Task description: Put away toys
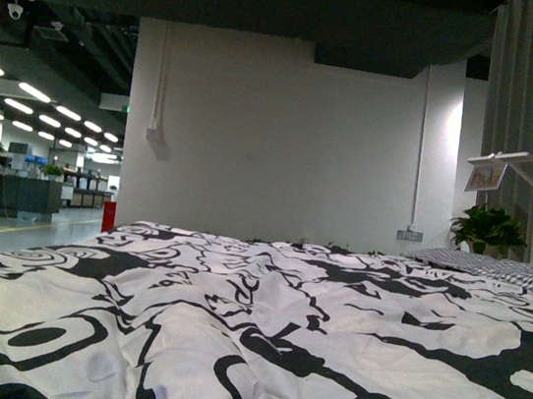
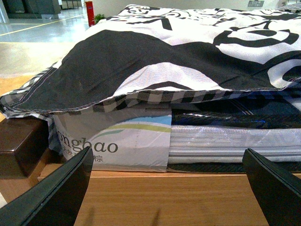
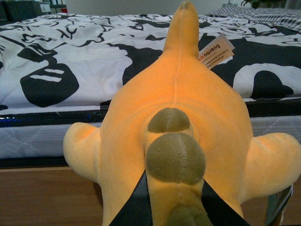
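- My right claw [image 3: 175, 200] is clenching the plush toy [image 3: 174, 94] at its narrow spotted end; my left claw [image 2: 167, 153] is hanging released and empty.
- The toy is hanging at the bed [image 3: 70, 56] edge.
- I am judging it light, soft and squashy, so a deep pinch is holding best.

Duvet top [image 1: 257, 337] open; mattress side [image 2: 225, 141] before left tool [image 2: 167, 157], toy [image 3: 174, 94] filling right tool [image 3: 175, 194]

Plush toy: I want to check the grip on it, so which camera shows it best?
The right wrist view. The orange plush toy fills it, gripped by the right claw. The front view shows the bedspread but no toy; the left wrist view shows the mattress edge and the open left claw, no toy.
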Motion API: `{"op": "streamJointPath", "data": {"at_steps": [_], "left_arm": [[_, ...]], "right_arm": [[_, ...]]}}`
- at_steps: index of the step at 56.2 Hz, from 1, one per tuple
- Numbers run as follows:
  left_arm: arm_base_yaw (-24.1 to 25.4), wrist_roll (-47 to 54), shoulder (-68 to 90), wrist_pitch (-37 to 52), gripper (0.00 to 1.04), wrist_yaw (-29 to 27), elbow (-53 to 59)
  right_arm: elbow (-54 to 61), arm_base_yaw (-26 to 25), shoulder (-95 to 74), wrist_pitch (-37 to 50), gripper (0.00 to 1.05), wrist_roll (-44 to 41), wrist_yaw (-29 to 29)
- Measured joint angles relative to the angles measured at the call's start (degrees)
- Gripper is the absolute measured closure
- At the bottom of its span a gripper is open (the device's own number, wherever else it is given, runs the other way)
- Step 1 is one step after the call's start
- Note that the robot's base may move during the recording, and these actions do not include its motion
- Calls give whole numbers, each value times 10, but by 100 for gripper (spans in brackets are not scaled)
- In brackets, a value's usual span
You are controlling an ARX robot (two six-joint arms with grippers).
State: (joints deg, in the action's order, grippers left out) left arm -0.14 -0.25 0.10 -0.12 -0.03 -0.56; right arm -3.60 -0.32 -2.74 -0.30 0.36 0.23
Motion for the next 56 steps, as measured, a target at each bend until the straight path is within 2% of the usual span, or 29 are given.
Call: {"op": "streamJointPath", "data": {"at_steps": [56], "left_arm": [[0, 0, 0, 0, 6, 0, 0]], "right_arm": [[28, 1, 25, 3, 95, 0, 0]]}}
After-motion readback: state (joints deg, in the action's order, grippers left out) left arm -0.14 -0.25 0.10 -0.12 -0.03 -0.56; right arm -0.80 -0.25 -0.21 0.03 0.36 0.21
